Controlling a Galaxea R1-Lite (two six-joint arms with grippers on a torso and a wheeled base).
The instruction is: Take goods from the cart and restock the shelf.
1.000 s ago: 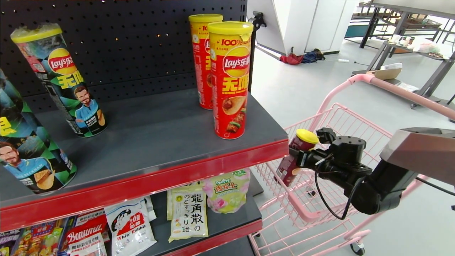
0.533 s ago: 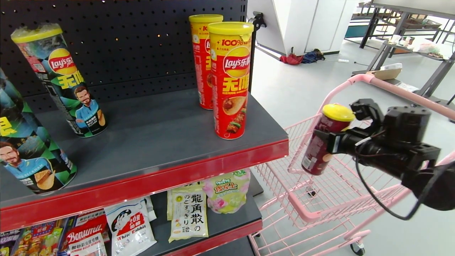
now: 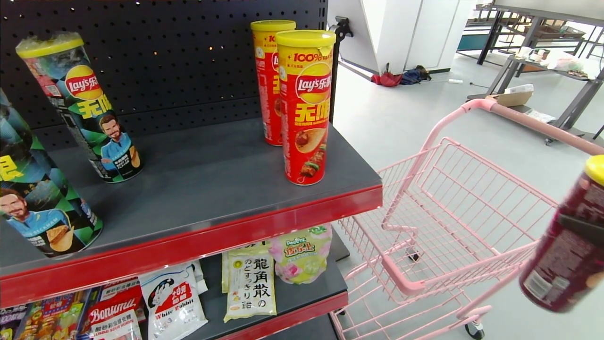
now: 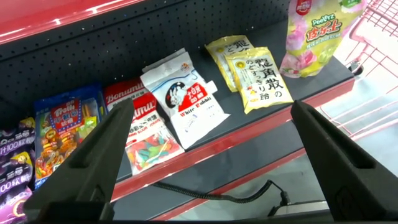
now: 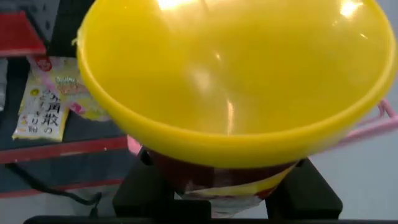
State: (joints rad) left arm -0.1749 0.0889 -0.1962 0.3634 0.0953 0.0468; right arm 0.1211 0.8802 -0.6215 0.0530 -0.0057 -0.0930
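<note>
While the right gripper (image 5: 224, 190) clamps it from both sides just under its yellow lid (image 5: 230, 81), the dark red chip can (image 3: 564, 245) hangs tilted in the air by the right side of the pink cart (image 3: 453, 160), well apart from the shelf (image 3: 212, 184). Two red cans (image 3: 304, 108) stand at that shelf's right end, two green-and-black cans (image 3: 80, 104) at its left. The left gripper (image 4: 211, 155) hangs with fingers spread wide before the lower shelf (image 4: 317, 87) of snack bags (image 4: 186, 102).

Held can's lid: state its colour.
Yellow; the lid shows best in the right wrist view, atop the dark red can.
</note>
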